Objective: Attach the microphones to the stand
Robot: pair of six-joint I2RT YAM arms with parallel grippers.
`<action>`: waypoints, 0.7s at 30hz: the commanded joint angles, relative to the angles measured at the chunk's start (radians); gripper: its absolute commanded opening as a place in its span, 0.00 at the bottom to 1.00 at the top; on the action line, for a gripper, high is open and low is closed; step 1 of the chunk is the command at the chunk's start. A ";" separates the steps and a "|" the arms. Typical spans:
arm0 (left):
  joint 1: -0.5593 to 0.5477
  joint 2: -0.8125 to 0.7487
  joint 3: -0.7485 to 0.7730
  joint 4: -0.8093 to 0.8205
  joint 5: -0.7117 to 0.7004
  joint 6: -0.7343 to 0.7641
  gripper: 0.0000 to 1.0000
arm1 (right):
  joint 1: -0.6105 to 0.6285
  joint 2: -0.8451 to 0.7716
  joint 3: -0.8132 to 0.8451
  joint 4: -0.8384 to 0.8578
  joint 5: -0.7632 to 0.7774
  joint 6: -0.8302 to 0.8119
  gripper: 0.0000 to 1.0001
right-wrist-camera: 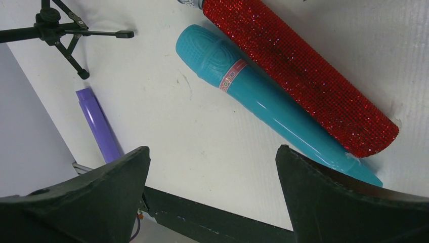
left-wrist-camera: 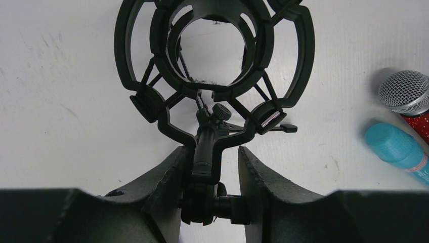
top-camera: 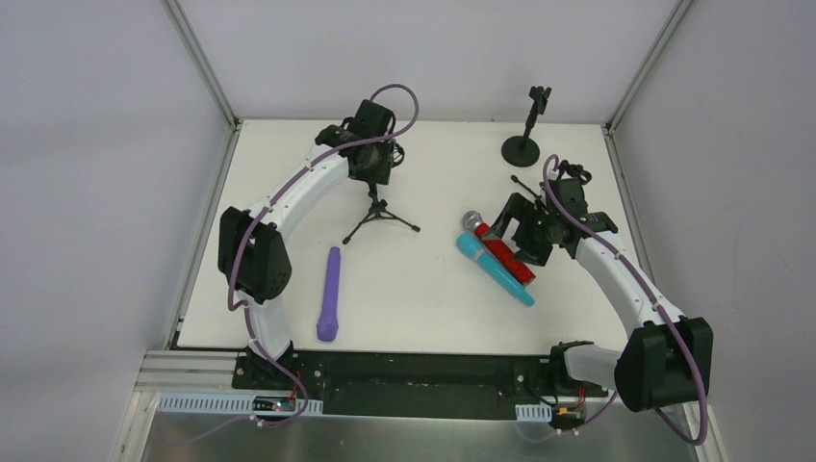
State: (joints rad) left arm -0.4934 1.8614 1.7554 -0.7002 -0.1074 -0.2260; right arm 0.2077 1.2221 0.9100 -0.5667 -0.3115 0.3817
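Red microphone (right-wrist-camera: 303,76), cyan microphone (right-wrist-camera: 263,96) lie ahead of right end effector (right-wrist-camera: 212,151)

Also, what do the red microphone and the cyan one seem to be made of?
Red microphone: body apparently covered in glitter fabric or rhinestones, sparkling points; grey head looks like wire mesh. Cyan microphone: likely moulded plastic, glossy with highlights.

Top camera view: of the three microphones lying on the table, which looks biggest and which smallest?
1. Cyan microphone and purple microphone: about the same length, too close to rank.
2. Red microphone: looks a little shorter, but the right claw covers part of it, so that is unsure.
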 commanded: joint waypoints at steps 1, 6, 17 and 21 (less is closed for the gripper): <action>-0.061 -0.029 0.040 -0.038 -0.018 -0.060 0.00 | 0.006 -0.004 0.032 -0.022 0.022 -0.020 0.99; -0.106 -0.037 0.048 -0.057 -0.074 -0.063 0.00 | 0.009 -0.001 0.036 -0.024 0.027 -0.022 0.99; -0.246 -0.039 0.039 -0.124 -0.271 -0.068 0.00 | 0.015 0.009 0.039 -0.037 0.052 -0.034 0.99; -0.291 -0.014 0.041 -0.153 -0.344 -0.080 0.00 | 0.018 0.013 0.043 -0.040 0.060 -0.041 0.99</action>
State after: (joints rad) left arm -0.7341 1.8603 1.7718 -0.7776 -0.3412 -0.2913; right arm 0.2169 1.2270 0.9104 -0.5888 -0.2729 0.3622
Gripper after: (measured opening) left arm 0.377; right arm 0.990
